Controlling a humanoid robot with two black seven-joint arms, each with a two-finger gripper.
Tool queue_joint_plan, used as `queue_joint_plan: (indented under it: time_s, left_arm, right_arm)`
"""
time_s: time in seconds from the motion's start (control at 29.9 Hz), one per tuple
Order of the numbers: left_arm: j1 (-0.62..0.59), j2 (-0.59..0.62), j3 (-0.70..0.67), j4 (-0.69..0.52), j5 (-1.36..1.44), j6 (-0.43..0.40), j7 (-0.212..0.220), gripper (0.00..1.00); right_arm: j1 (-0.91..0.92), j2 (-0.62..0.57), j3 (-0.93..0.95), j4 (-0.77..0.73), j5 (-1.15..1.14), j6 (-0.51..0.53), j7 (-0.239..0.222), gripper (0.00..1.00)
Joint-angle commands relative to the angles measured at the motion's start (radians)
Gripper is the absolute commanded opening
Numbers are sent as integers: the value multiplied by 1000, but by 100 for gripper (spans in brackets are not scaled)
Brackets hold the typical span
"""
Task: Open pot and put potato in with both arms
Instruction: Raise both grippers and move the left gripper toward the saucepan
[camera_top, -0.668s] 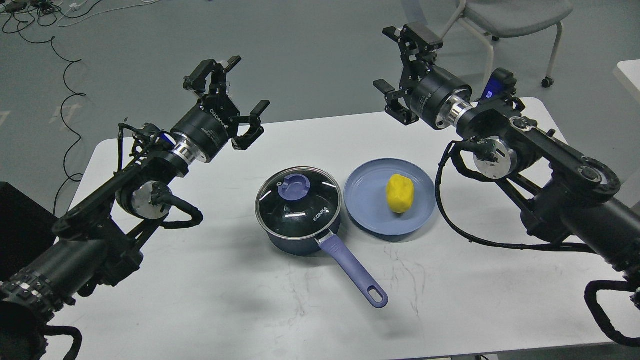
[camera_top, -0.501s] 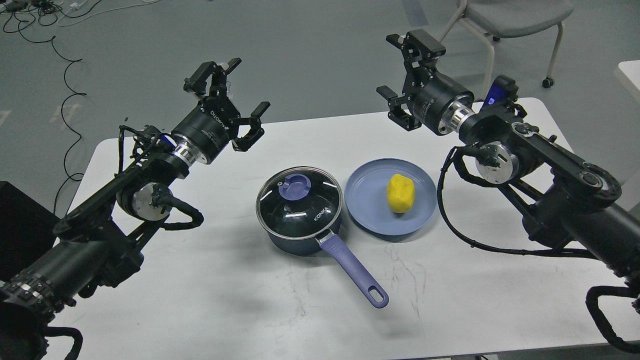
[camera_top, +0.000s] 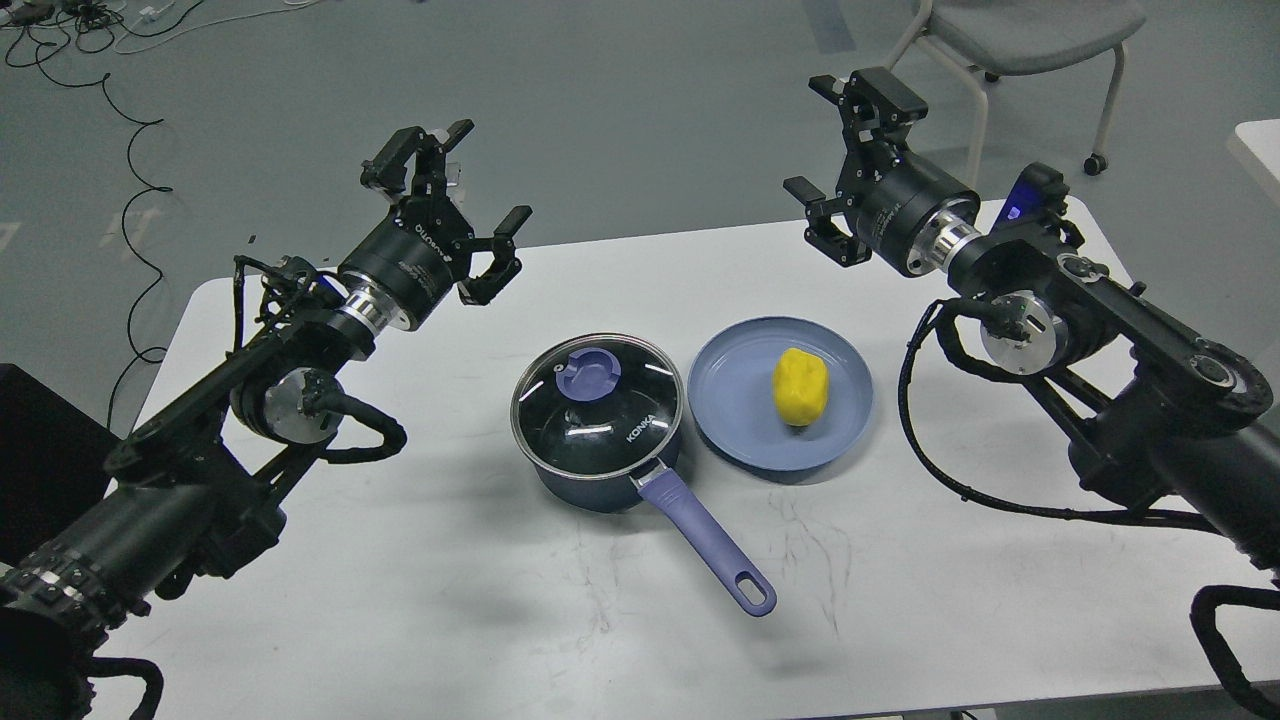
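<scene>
Glass lid (camera_top: 598, 392) is sitting on the pot (camera_top: 600, 440) mid-table (camera_top: 400, 600), yellow potato (camera_top: 800, 386) is lying on the blue plate (camera_top: 740, 400) beside it. Left gripper (camera_top: 452, 200) and right gripper (camera_top: 850, 150) are hovering spread apart, empty, so basically nothing's done yet.

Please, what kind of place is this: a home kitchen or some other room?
Probably a lab or office test room, not a kitchen: loose cables lie on a bare grey floor, a wheeled office chair stands behind, and the pot sits on a plain white table.
</scene>
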Motion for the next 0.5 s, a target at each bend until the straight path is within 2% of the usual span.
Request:
queue_joint_plan:
  time_s: [0.0,0.13,0.27,0.47]
  left_arm:
    - [4,-8,3,56,3,9,2,98]
    - [4,-5,1,89,0,2,3,98]
    - [5,7,4,89,5,-5,2,98]
    - [5,10,3,87,3,-9,2,98]
  right_arm:
    - [5,-7,-6,-39,-13,8,0,100]
    - [9,-16,0,-59,-13,9,0,100]
    - [7,-80,2,-65,-13,116,-2,100]
    - [12,-100,17,-85,-13,153,-2,100]
